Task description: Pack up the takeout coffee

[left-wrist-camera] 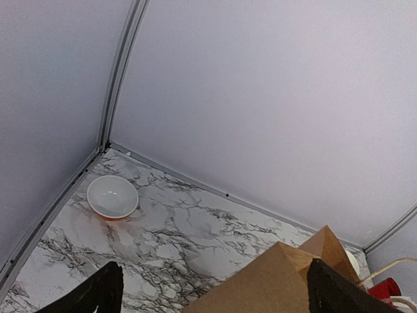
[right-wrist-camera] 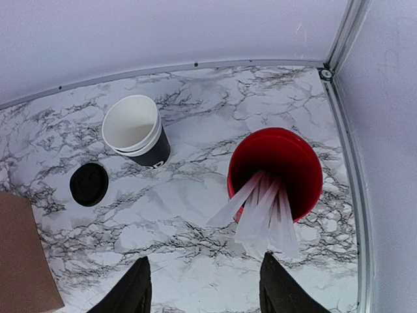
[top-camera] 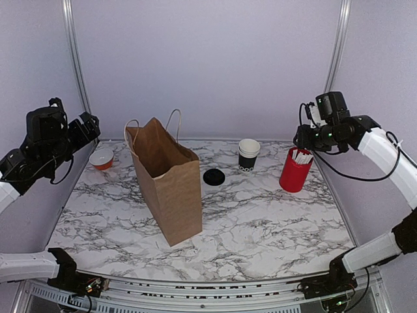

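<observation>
The takeout coffee is not in view in any frame. A brown paper bag (top-camera: 171, 189) stands upright and open, left of the table's middle; its floor is hidden. My left gripper (top-camera: 90, 128) hangs high at the far left, open; in the left wrist view it (left-wrist-camera: 215, 297) has nothing between its fingers and the bag's top edge (left-wrist-camera: 280, 283) lies below. My right gripper (top-camera: 305, 138) hovers above a red cylinder (top-camera: 295, 169) of white sticks. In the right wrist view it (right-wrist-camera: 207, 290) is open and empty, with the stick tips (right-wrist-camera: 260, 222) just ahead of it.
A stack of white-rimmed black cups (top-camera: 248, 155) stands at the back, with a loose black lid (top-camera: 214, 177) flat on the marble to its left. A small orange-and-white bowl (top-camera: 101, 158) sits in the back left corner. Walls close in the back and both sides.
</observation>
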You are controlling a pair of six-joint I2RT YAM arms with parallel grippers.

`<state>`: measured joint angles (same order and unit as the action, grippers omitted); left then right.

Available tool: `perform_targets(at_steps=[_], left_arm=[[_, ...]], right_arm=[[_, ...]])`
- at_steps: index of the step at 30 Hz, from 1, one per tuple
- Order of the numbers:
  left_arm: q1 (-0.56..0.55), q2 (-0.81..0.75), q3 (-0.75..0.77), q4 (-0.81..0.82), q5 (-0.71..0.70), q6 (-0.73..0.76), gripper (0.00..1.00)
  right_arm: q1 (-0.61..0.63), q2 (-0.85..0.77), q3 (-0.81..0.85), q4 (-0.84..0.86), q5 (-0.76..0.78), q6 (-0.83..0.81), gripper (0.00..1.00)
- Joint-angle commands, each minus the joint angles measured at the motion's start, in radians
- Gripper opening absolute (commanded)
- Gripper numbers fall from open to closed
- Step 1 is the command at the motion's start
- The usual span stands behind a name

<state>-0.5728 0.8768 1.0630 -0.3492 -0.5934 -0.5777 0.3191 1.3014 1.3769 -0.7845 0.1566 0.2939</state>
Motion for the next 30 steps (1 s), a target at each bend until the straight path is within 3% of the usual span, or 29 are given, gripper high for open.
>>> perform_targets(at_steps=[1,6,12,23,30], left_arm=[[0.158,0.025,-0.027,-0.038,0.196,-0.039,0.99],[0.279,0.023,-0.110,0.002,0.293,-0.033,0.99],[0.336,0.032,-0.172,0.040,0.332,-0.017,0.99],[0.364,0.031,-0.253,0.089,0.329,0.002,0.99],[0.367,0.022,-0.261,0.092,0.329,0.010,0.99]], right_arm=[[-0.005,0.082,0.060,-0.038,0.021,-0.032,0.48],[-0.003,0.123,0.076,-0.036,0.017,-0.059,0.44],[0.004,0.164,0.087,-0.026,0.041,-0.070,0.43],[0.044,0.242,0.125,-0.040,0.145,-0.074,0.31],[0.061,0.274,0.152,-0.054,0.200,-0.068,0.18]])
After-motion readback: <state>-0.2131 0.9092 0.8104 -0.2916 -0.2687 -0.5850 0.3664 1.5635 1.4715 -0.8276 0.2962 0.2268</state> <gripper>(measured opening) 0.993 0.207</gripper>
